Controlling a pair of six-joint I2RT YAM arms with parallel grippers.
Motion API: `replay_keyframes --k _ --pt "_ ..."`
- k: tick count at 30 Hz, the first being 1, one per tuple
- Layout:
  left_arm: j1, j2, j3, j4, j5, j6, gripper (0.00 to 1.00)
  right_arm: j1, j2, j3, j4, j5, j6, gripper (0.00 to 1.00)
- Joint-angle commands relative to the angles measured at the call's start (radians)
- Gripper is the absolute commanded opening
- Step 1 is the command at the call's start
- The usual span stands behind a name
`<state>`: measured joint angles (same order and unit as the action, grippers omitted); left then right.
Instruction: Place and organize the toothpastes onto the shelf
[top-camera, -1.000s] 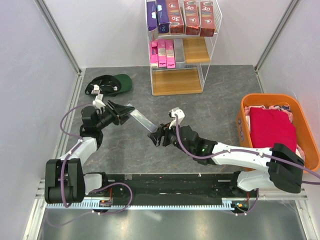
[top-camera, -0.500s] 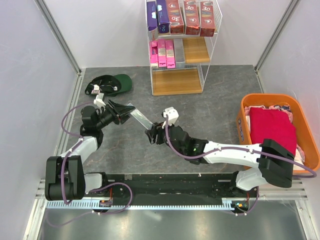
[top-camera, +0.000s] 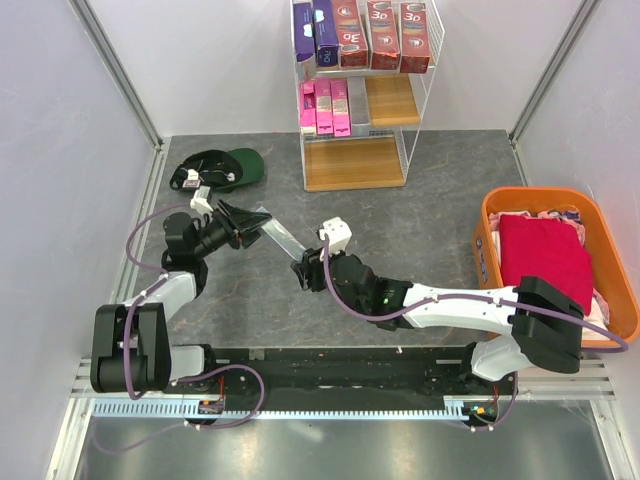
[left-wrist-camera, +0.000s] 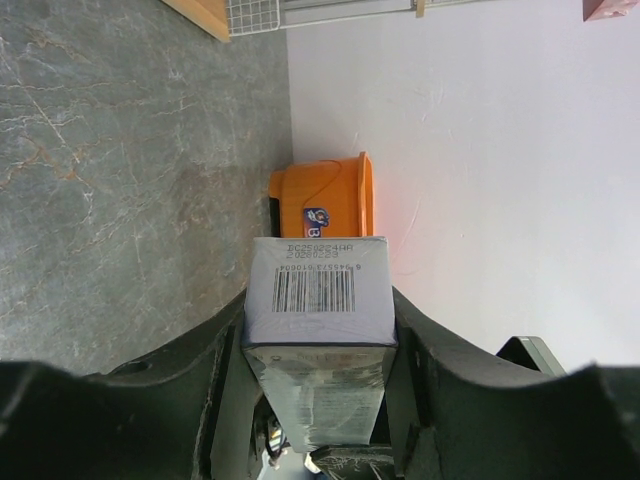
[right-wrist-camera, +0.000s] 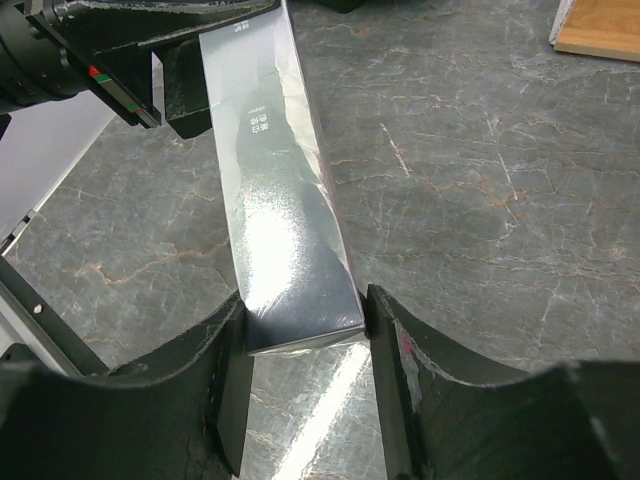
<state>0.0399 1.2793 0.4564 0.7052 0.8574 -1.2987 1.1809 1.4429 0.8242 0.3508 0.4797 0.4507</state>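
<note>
A silver-grey toothpaste carton (top-camera: 282, 238) hangs above the floor between my two grippers. My left gripper (top-camera: 248, 226) is shut on its left end; in the left wrist view the barcode end (left-wrist-camera: 318, 290) sits tight between the fingers. My right gripper (top-camera: 306, 268) is closed round the carton's right end; in the right wrist view the carton (right-wrist-camera: 280, 200) has both pads against its sides. The shelf (top-camera: 413, 100) stands at the back. Its top board holds purple and dark red cartons (top-camera: 385, 35). The middle board holds pink cartons (top-camera: 325, 108) and a silver-grey one.
A green cap (top-camera: 228, 167) lies at the back left. An orange basket (top-camera: 487, 215) with a red cloth (top-camera: 545, 255) stands at the right; it also shows in the left wrist view (left-wrist-camera: 335, 195). The shelf's bottom board (top-camera: 352, 163) is bare.
My right arm was already at the carton's free end, and its jaws have now closed round that end. My left gripper has stayed nearly still, holding the carton.
</note>
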Motion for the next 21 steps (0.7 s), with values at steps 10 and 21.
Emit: replay_keyframes --k 10,21 --pt "0.006 0.037 0.016 0.169 0.100 -0.059 0.77 0.002 0.004 0.061 0.042 -0.003 0.009 0.25" --pt "0.006 -0.027 0.070 -0.105 0.055 0.094 0.89 -0.104 -0.044 0.032 0.079 -0.173 0.161 0.25"
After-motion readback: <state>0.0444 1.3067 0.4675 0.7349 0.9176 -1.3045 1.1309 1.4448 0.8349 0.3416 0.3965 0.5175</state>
